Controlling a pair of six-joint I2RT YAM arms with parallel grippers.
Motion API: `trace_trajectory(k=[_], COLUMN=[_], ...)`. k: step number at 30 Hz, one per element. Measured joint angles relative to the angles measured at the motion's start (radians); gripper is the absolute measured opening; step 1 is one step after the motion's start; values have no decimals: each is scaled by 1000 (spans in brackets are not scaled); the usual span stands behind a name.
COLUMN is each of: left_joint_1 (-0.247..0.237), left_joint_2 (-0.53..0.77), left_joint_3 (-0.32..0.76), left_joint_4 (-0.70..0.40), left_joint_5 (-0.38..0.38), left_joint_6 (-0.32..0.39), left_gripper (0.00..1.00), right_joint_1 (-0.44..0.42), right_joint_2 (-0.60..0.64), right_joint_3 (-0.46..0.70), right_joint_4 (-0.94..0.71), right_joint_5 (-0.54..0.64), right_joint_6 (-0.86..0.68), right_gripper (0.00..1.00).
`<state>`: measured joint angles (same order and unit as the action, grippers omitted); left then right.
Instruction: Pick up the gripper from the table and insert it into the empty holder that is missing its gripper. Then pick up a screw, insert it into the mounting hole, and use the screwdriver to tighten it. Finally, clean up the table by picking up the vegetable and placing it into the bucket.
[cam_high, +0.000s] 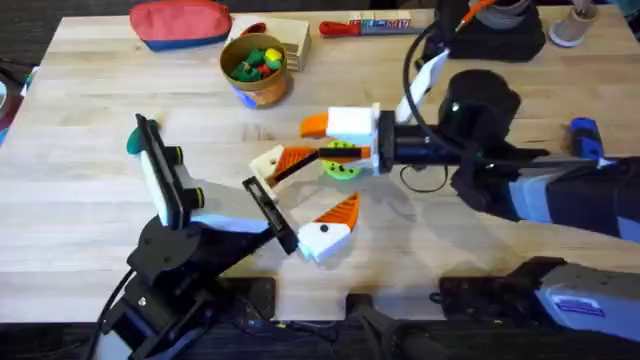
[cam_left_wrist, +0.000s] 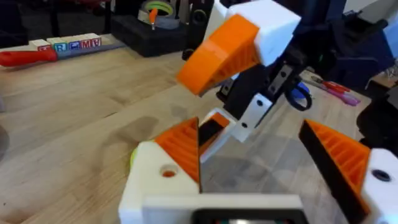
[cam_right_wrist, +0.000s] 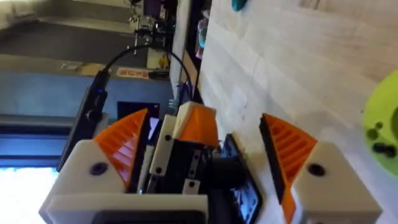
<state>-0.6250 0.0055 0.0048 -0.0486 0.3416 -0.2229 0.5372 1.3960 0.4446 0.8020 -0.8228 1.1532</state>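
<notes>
My right gripper (cam_high: 318, 140) (cam_right_wrist: 205, 118) reaches in from the right, rolled on its side and open. Between its fingers is only empty space, with my left gripper beyond. A small orange wedge there is a fingertip of my left gripper (cam_left_wrist: 214, 127) (cam_right_wrist: 199, 127). My left gripper (cam_high: 330, 180) (cam_left_wrist: 249, 134) faces the right one from the front, open and holding nothing. The dark green vegetable (cam_high: 134, 144) (cam_right_wrist: 239, 5) lies at the far left beside the left arm. The bucket (cam_high: 255, 85) stands at the back. A blue screwdriver (cam_high: 584, 130) shows behind the right arm.
A lime green disc (cam_high: 342, 170) (cam_right_wrist: 380, 124) lies under the right gripper. A red pouch (cam_high: 180, 22) and a red-handled tool (cam_high: 340, 28) (cam_left_wrist: 25, 57) with letter blocks line the back edge. A black stand (cam_high: 490, 35) fills the back right.
</notes>
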Motion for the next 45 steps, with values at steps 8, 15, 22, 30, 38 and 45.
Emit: trace_trajectory(k=[8,15,22,30,38,45], left_joint_1=[0,0,0,0,0,0], left_joint_2=[0,0,0,0,0,0], left_joint_3=[0,0,0,0,0,0], left_joint_4=[0,-1,-12,-13,-13,-13], left_joint_5=[-43,-75,-94,-100,-101,-102], left_joint_6=[5,6,6,6,6,6], left_gripper=[988,988,988,988,988,987], right_joint_1=[-203,-189,-90,97,182,186], right_joint_2=[0,0,0,24,101,112], right_joint_3=[116,324,401,403,403,403], right_joint_4=[-330,-927,-1132,-1136,-1122,-1115], right_joint_5=[-70,70,321,571,681,713], right_joint_6=[-344,-810,-1169,-1306,-1332,-1337], right_gripper=[992,992,990,734,490,227])
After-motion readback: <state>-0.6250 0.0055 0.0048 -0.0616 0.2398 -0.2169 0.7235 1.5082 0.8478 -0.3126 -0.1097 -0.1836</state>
